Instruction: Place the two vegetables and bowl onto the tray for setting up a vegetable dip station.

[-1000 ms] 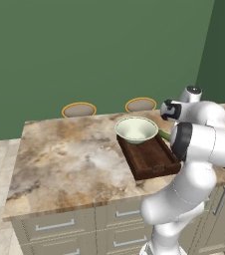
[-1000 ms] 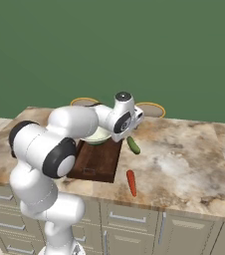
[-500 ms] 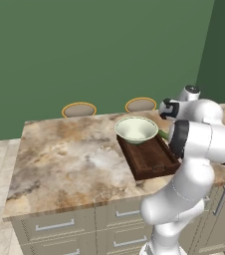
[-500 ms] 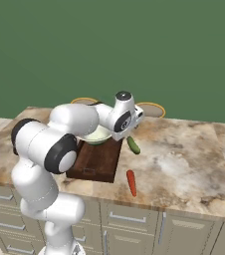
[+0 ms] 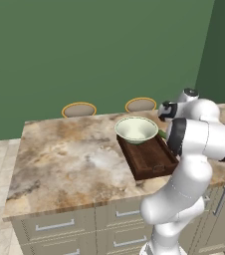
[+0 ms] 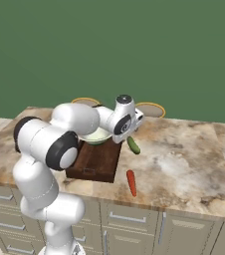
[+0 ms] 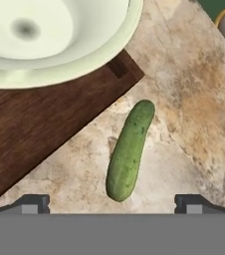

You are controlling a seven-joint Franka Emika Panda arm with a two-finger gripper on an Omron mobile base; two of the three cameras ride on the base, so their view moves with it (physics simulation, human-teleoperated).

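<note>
The dark green cucumber [image 7: 129, 149] lies on the marble counter just off the tray's corner, also seen from the right base view [image 6: 133, 145]. My gripper [image 7: 112, 204] hovers above it, open, its two tips spread wide on either side of the cucumber's near end. The orange-red carrot [image 6: 131, 183] lies on the counter near the front edge, right of the tray. The pale cream-green bowl [image 5: 136, 128] rests on the far end of the dark brown wooden tray [image 5: 149, 159], overhanging its edge [image 7: 45, 124]. Nothing is held.
Two yellow-rimmed stool seats [image 5: 78, 109] [image 5: 140, 104] stand behind the counter's far edge. The marble counter [image 5: 69, 154] stretches wide to the left of the tray and to the right of the carrot [image 6: 184, 164]. A green wall rises behind.
The arm's elbow has eased very slightly. The hand stays over the cucumber with its jaws open. The vegetables, bowl and tray have not moved.
</note>
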